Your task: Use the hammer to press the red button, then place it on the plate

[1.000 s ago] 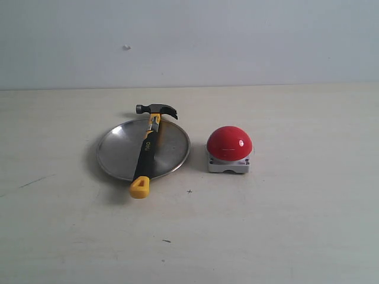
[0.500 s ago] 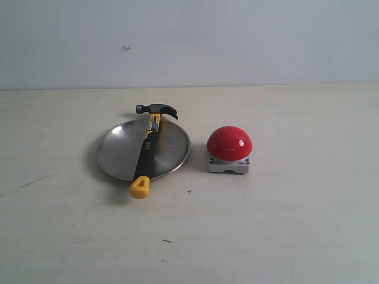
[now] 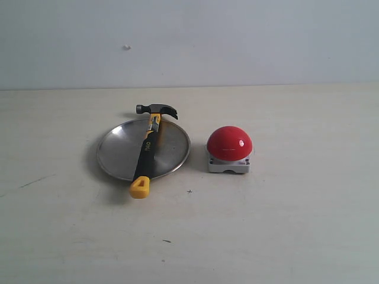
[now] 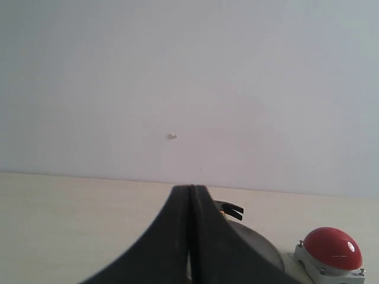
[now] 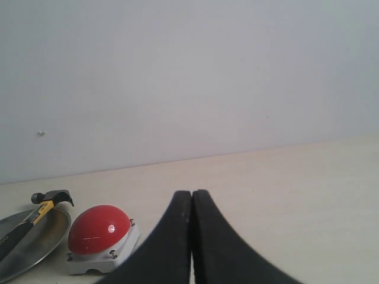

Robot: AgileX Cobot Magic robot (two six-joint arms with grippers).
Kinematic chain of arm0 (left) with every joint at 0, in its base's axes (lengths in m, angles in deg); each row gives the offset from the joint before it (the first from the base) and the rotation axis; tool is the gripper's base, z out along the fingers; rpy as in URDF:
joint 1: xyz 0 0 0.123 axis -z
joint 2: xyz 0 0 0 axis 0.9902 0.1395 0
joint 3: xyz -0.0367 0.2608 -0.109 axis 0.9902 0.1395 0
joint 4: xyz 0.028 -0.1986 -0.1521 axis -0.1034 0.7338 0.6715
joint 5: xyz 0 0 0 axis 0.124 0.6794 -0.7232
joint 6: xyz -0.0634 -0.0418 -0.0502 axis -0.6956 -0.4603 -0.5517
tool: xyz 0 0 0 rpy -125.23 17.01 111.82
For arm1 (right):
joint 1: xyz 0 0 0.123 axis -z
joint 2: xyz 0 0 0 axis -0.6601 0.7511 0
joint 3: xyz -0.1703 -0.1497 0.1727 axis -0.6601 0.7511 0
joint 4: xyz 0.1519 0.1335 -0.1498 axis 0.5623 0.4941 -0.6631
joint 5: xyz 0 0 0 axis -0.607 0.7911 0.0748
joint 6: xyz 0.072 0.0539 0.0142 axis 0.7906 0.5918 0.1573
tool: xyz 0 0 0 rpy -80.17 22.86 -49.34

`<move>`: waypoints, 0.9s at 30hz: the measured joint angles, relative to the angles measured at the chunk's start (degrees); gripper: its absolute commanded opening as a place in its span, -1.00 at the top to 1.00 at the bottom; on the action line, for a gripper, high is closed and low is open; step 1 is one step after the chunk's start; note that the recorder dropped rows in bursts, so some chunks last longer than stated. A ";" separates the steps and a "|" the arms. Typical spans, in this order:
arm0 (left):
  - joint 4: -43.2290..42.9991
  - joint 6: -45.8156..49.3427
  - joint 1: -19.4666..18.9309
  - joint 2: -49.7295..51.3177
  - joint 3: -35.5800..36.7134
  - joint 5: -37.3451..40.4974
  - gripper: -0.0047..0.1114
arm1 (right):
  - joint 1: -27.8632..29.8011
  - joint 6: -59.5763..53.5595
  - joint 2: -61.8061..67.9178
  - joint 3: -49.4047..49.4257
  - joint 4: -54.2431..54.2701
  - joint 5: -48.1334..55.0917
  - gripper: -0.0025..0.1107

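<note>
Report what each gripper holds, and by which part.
Nothing is held: left gripper and right gripper are shut empty; the hammer lies across the plate.

**Exterior view:** fixed camera in front of the cream tabletop (image 3: 284,225), raised a little and tilted down, facing the pale grey wall (image 3: 237,41). It stands at middle distance.

**Left wrist view:** camera low over the table, roughly level, facing the same wall past the left gripper (image 4: 190,188), whose black fingers are pressed together.

**Right wrist view:** likewise low and wall-facing, behind the right gripper (image 5: 192,192), also closed.

**Shared by all three views:** the glossy red dome button on a grey square base (image 3: 229,142), the round silver metal plate (image 3: 118,151), the yellow-and-black claw hammer (image 3: 145,148) and a small speck on the wall (image 3: 126,47).
</note>
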 measured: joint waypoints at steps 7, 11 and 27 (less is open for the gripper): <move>-2.50 -0.93 0.00 0.00 0.00 0.00 0.92 | 0.00 0.00 0.00 0.00 0.00 0.00 0.96; -18.49 -11.69 0.00 0.00 0.00 -1.40 0.92 | 0.00 0.10 0.00 0.00 0.00 0.00 0.96; -102.67 -96.06 0.10 0.00 0.00 -9.18 0.92 | 0.00 0.10 0.00 0.00 0.00 0.00 0.96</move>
